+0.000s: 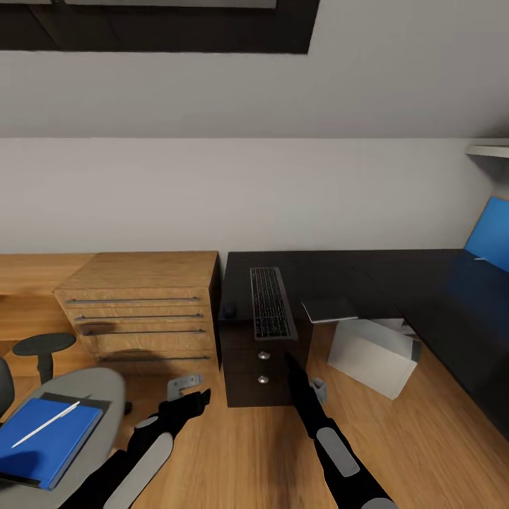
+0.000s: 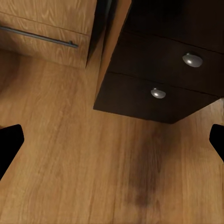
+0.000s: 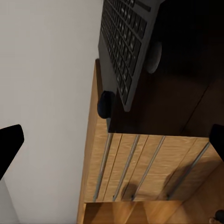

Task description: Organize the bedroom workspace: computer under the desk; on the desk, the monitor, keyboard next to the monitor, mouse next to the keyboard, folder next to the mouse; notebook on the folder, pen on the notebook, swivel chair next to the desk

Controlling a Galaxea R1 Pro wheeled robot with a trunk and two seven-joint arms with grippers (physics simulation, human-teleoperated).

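While the flat black keyboard [image 1: 271, 302] lay on the dark desk [image 1: 396, 283] just ahead of the right pincer [image 1: 318, 391], both pincers hung empty, fingers spread wide. To the left pincer's [image 1: 185, 385] outer side, the blue folder [image 1: 48, 445] waited on the grey swivel chair [image 1: 99, 396]; fetching it seemed next.

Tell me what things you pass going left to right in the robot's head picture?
Blue folder with the pen on it → wooden drawers → keyboard → white computer → blue monitor.
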